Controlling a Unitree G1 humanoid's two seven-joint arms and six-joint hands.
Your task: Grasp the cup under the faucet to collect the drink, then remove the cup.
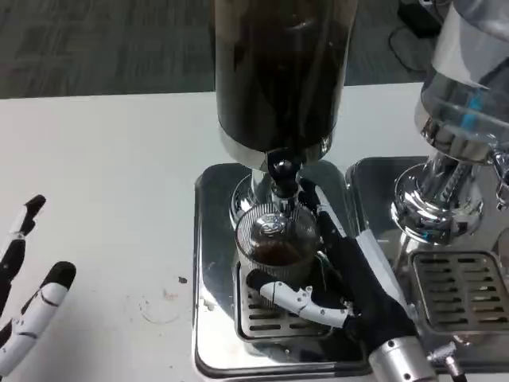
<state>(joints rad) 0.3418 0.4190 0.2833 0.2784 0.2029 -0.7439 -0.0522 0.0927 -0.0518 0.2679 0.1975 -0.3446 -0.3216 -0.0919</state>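
Plainly, two drink dispensers are standing on the white table (119, 159): one dark-filled dispenser (277, 72) above the right hand's fingers, and one clear dispenser (465, 103) well off to that hand's outer side. Each is sitting over its own chrome drip tray (215, 318), the second tray (457, 290) lying just beside the right hand's wrist. One black-handled faucet (282, 179) is hanging directly over one ribbed glass cup (277, 247).

The cup is standing upright on the slotted grate, its long axis running vertically and its mouth pointing up at the faucet, with dark drink sitting in its bottom. The right hand (350, 278) is wrapping around it: a white finger (298, 296) is curling across the near wall of the cup, while black fingers are reaching up along its far right side, so the cup is sitting between them, not yet held.

The left hand (28, 302) is hanging over bare table, well apart from the cup, its fingers spread wide and holding nothing.
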